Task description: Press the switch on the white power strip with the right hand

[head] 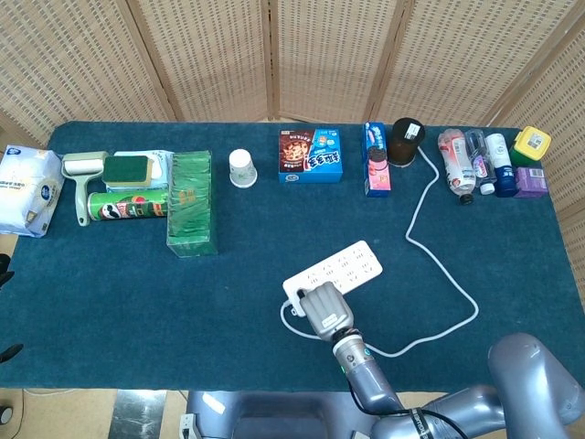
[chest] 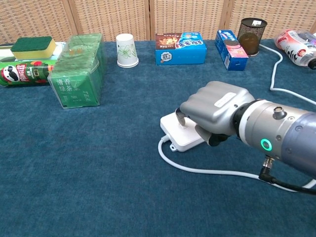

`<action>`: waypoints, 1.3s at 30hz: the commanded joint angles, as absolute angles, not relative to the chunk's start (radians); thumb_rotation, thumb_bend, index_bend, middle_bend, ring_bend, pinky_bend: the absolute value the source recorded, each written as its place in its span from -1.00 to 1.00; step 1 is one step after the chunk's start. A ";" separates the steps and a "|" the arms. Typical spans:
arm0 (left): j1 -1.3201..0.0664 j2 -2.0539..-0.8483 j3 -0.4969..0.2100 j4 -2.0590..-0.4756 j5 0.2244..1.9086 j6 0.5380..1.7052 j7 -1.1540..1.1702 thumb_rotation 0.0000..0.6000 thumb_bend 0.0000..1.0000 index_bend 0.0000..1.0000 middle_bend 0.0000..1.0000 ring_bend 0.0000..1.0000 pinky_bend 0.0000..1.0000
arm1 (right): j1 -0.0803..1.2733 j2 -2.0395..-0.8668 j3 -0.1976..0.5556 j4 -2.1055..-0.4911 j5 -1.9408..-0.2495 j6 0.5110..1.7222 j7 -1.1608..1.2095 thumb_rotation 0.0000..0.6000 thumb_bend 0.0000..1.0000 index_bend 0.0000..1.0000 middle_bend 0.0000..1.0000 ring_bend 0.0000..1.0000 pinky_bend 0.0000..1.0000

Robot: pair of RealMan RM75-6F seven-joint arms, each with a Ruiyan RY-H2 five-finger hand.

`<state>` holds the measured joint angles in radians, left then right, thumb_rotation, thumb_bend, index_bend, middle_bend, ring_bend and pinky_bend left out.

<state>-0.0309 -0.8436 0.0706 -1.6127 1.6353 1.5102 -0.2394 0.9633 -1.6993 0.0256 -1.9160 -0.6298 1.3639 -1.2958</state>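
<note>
The white power strip (head: 345, 266) lies slanted on the blue cloth, its near left end under my right hand (head: 326, 311). In the chest view the right hand (chest: 217, 105) is a curled grey fist over the strip's end (chest: 178, 135), and one bent finger (chest: 181, 118) points down onto the strip's top. The fist hides the switch itself. Nothing is held in the hand. The strip's white cable (chest: 217, 171) loops out from its near corner. My left hand's fingertips show at the left edge of the head view.
Along the back stand a paper cup (head: 241, 168), a blue snack box (head: 311, 155), a small blue carton (head: 376, 158), a dark mesh holder (head: 406, 141) and several bottles (head: 475, 160). A green box (head: 192, 203), a chips can (head: 128, 205) and a sponge (head: 130, 169) sit left.
</note>
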 commanded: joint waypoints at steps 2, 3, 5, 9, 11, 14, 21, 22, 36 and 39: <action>-0.029 -0.843 0.070 -1.610 1.631 1.511 -0.242 1.00 -0.90 -1.00 -1.00 -1.00 -1.00 | 0.967 -1.672 0.054 -1.962 -0.651 1.391 -1.293 1.00 0.57 -0.47 0.92 1.00 1.00; -0.029 -0.843 0.070 -1.609 1.631 1.511 -0.243 1.00 -0.91 -1.00 -1.00 -1.00 -1.00 | 0.967 -1.662 0.061 -1.977 -0.655 1.396 -1.291 1.00 0.57 -0.47 0.92 1.00 1.00; -0.029 -0.843 0.070 -1.609 1.631 1.511 -0.244 1.00 -0.91 -1.00 -1.00 -1.00 -1.00 | 0.967 -1.641 0.071 -2.005 -0.667 1.407 -1.286 1.00 0.57 -0.47 0.92 1.00 1.00; -0.029 -0.842 0.069 -1.611 1.634 1.515 -0.242 1.00 -0.91 -1.00 -1.00 -1.00 -1.00 | 0.957 -1.602 0.076 -2.046 -0.703 1.422 -1.261 1.00 0.56 -0.47 0.92 1.00 1.00; -0.029 -0.840 0.069 -1.613 1.636 1.517 -0.241 1.00 -0.91 -1.00 -1.00 -1.00 -1.00 | 0.943 -1.574 0.069 -2.064 -0.756 1.425 -1.223 1.00 0.55 -0.46 0.88 1.00 1.00; -0.028 -0.838 0.069 -1.615 1.639 1.520 -0.240 1.00 -0.90 -1.00 -1.00 -1.00 -1.00 | 0.898 -1.487 0.036 -2.098 -0.893 1.432 -1.120 1.00 0.39 -0.51 0.60 0.83 0.88; -0.025 -0.835 0.069 -1.620 1.638 1.525 -0.238 1.00 -0.91 -1.00 -1.00 -1.00 -1.00 | 0.765 -1.274 -0.058 -2.055 -1.231 1.445 -0.764 1.00 -0.89 -0.67 -0.37 -0.25 -0.02; -0.024 -0.835 0.069 -1.622 1.639 1.527 -0.236 1.00 -0.91 -1.00 -1.00 -1.00 -1.00 | 0.738 -1.247 -0.069 -2.036 -1.274 1.457 -0.692 1.00 -0.97 -0.67 -0.48 -0.38 -0.15; -0.022 -0.822 0.072 -1.674 1.662 1.538 -0.169 1.00 -0.91 -1.00 -1.00 -1.00 -1.00 | 0.507 -1.185 -0.134 -1.676 -1.511 1.564 -0.230 1.00 -1.00 -0.71 -0.83 -0.89 -0.72; -0.019 -0.823 0.073 -1.679 1.663 1.542 -0.160 1.00 -0.91 -1.00 -1.00 -1.00 -1.00 | 0.471 -1.195 -0.124 -1.617 -1.511 1.574 -0.192 1.00 -1.00 -0.72 -0.83 -0.89 -0.73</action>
<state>-0.0194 -0.8232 0.0728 -1.6783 1.6626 1.5418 -0.1604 0.5090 -1.1914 -0.1234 -1.6617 -1.4925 1.5518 -0.2227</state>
